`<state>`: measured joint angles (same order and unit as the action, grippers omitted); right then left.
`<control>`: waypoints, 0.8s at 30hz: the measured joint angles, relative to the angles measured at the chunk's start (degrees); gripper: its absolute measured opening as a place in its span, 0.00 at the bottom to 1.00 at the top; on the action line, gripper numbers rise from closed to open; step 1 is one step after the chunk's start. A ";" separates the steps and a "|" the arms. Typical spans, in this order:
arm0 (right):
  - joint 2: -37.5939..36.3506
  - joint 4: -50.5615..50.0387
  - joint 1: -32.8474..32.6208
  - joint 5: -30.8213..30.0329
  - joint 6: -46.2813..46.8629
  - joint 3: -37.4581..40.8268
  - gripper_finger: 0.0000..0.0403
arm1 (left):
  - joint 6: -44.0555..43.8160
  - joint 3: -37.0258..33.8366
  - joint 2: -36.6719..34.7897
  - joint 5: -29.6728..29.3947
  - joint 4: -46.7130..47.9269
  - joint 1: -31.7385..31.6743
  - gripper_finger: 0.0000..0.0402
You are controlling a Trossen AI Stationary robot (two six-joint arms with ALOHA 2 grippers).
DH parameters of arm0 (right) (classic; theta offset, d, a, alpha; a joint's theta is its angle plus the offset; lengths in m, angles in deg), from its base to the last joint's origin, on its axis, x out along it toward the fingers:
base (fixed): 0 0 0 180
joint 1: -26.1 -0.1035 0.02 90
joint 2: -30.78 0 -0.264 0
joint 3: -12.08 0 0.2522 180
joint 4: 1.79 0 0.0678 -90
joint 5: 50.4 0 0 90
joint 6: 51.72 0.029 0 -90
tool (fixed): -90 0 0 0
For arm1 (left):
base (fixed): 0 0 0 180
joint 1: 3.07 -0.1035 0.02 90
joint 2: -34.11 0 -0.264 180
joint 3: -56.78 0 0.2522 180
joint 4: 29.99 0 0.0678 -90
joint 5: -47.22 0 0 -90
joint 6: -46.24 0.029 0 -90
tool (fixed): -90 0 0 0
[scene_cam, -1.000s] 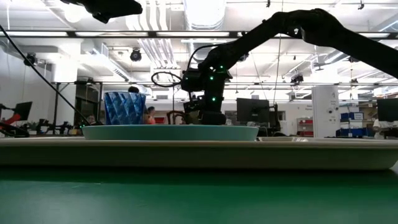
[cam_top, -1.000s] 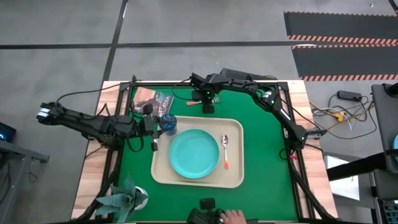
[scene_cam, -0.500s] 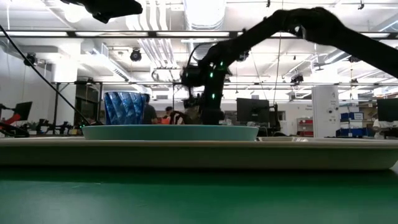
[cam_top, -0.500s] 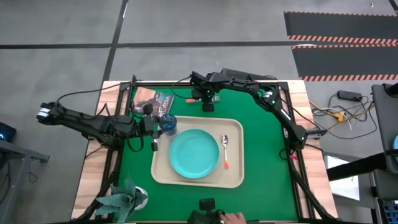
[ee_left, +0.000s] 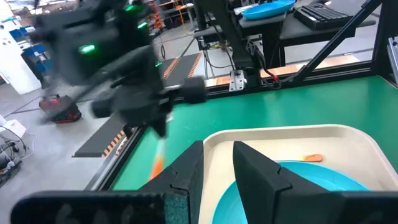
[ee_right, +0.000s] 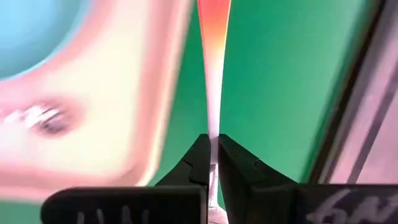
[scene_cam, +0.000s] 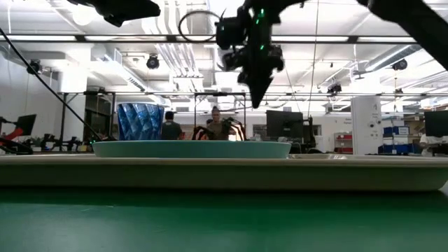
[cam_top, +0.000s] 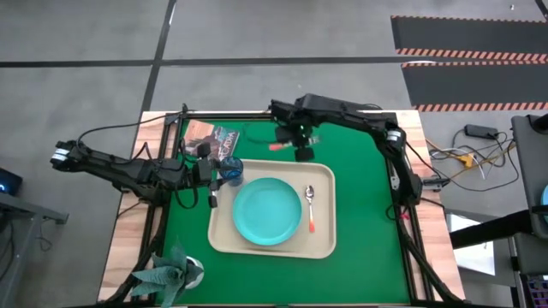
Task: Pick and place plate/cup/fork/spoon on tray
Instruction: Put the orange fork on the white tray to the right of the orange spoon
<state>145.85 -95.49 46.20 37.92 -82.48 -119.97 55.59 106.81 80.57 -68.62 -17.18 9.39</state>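
Observation:
The beige tray (cam_top: 322,239) lies on the green mat. On it are the teal plate (cam_top: 267,211) and the spoon (cam_top: 311,208); the blue cup (cam_top: 231,169) stands at its far left corner. My right gripper (cam_top: 301,149) hangs above the tray's far edge, shut on the fork (cam_top: 281,145), whose orange-red handle (ee_right: 214,31) sticks out past the fingertips. My left gripper (cam_top: 211,175) is open and empty, high above the mat beside the cup (scene_cam: 140,121). My right gripper pinches the fork's silver metal part (ee_right: 213,127) between its two fingers. The fingers point down in the low view (scene_cam: 256,94). The fork is lifted clear of the mat, and its handle (ee_left: 157,165) reaches out beyond the fingertips.
A printed packet (cam_top: 214,137) lies at the mat's far left corner. A green plant-like thing (cam_top: 171,272) sits at the table's near left. Bare green mat (cam_top: 364,214) lies right of the tray.
My right gripper has risen from the mat at the far side and gone a little toward the table's right and the tray, now shut on the fork. The fork is now lifted clear of the mat.

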 joint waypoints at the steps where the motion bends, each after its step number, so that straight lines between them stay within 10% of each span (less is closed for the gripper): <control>1: -0.83 -1.53 -1.36 0.06 0.14 0.36 0.02 | -0.01 0.00 0.01 0.00 0.00 0.01 0.18; 24: -17.82 -5.11 -35.20 1.73 -13.40 23.86 0.03 | 0.02 -0.02 2.25 0.02 -0.08 -0.01 0.18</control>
<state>128.03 -100.60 11.00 39.66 -95.88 -96.11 55.60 106.79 82.82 -68.61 -17.26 9.38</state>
